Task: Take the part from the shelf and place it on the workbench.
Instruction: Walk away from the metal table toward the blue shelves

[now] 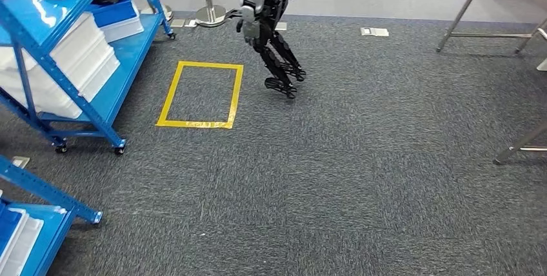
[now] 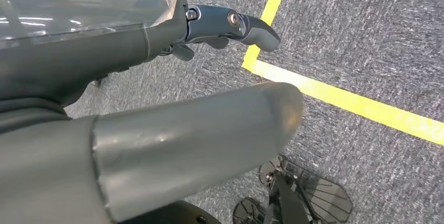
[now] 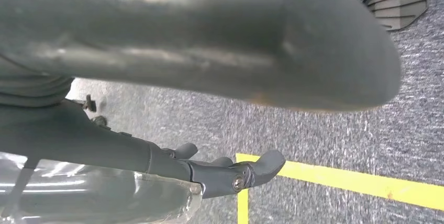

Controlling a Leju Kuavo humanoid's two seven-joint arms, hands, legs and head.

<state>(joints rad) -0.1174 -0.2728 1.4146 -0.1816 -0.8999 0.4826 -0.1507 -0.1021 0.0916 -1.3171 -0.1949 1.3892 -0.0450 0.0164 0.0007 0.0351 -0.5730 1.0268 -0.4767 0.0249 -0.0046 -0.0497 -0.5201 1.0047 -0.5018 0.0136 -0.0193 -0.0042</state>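
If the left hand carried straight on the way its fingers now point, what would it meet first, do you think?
Most likely the carpet: the left hand hangs open and empty, fingers aimed down toward the floor near the yellow tape corner. Nothing shows in between, though depth is unclear.

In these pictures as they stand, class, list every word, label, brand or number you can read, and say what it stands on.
No text can be read in any view.
The yellow tape rectangle on the grey carpet is unlettered.
The blue metal shelf and its white plastic bins show no label.
The small white floor plate is too small to read.
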